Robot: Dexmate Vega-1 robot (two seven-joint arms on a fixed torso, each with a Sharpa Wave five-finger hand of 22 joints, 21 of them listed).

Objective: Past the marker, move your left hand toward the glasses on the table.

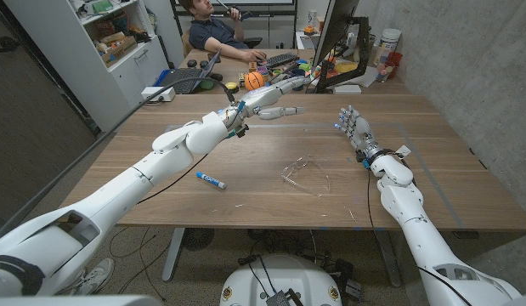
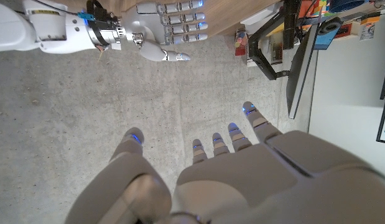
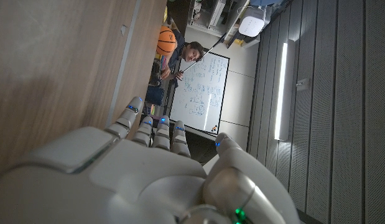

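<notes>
The clear-framed glasses point(image 1: 304, 175) lie on the wooden table point(image 1: 432, 183) a little right of its middle. A blue-and-white marker point(image 1: 211, 180) lies to their left, nearer the front edge. My left hand point(image 1: 275, 100) is stretched out above the far middle of the table, beyond both the marker and the glasses, with its fingers extended and holding nothing. In the left wrist view the same hand point(image 2: 242, 168) has its fingers spread. My right hand point(image 1: 354, 127) stands at the right of the glasses with its fingers up and apart, empty; it also appears across from the left hand point(image 2: 167, 31).
Behind the table stands a cluttered desk with a monitor point(image 1: 335, 42), a keyboard point(image 1: 282, 60) and an orange ball point(image 1: 254, 80). A person point(image 1: 216, 34) sits there. A white shelf unit point(image 1: 118, 42) stands at the far left, a grey wall point(image 1: 483, 76) at the right.
</notes>
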